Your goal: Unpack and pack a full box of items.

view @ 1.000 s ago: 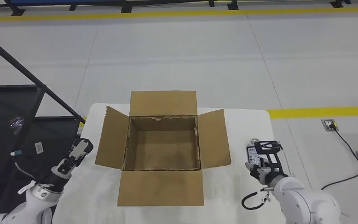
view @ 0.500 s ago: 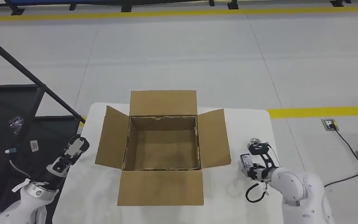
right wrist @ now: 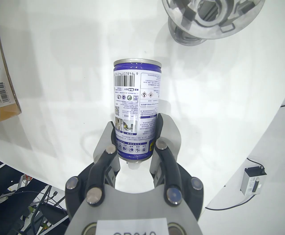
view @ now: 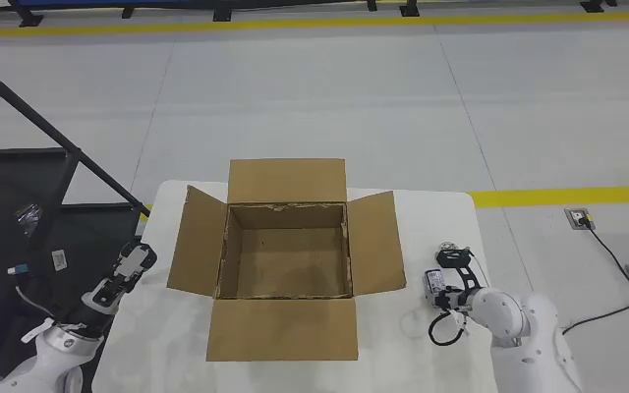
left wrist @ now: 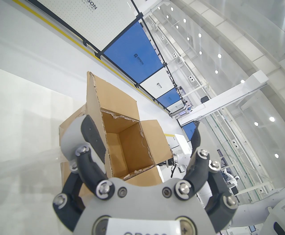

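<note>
An open cardboard box point(view: 287, 181) stands in the middle of the white table point(view: 432, 216), flaps spread, its inside bare. My right gripper point(right wrist: 135, 122) is shut on the nozzle end of a purple and white spray can point(right wrist: 137, 93), which lies on its side on the table, right of the box. From above, the can point(view: 430, 286) shows beside that gripper point(view: 448, 285). My left gripper point(left wrist: 142, 126) is open with nothing between its fingers and looks toward the box point(left wrist: 115, 104) from the table's left edge, where it hangs point(view: 138, 257).
A clear ribbed round object point(right wrist: 207, 20) sits on the table just beyond the can, also seen from above point(view: 447, 248). A corner of the box point(right wrist: 6, 93) lies off to the side. A black frame with netting point(view: 39, 196) stands left of the table.
My right gripper has come down and moved a little toward the box and the table's near side with the can in it. My left arm has shifted slightly outward to the left.
</note>
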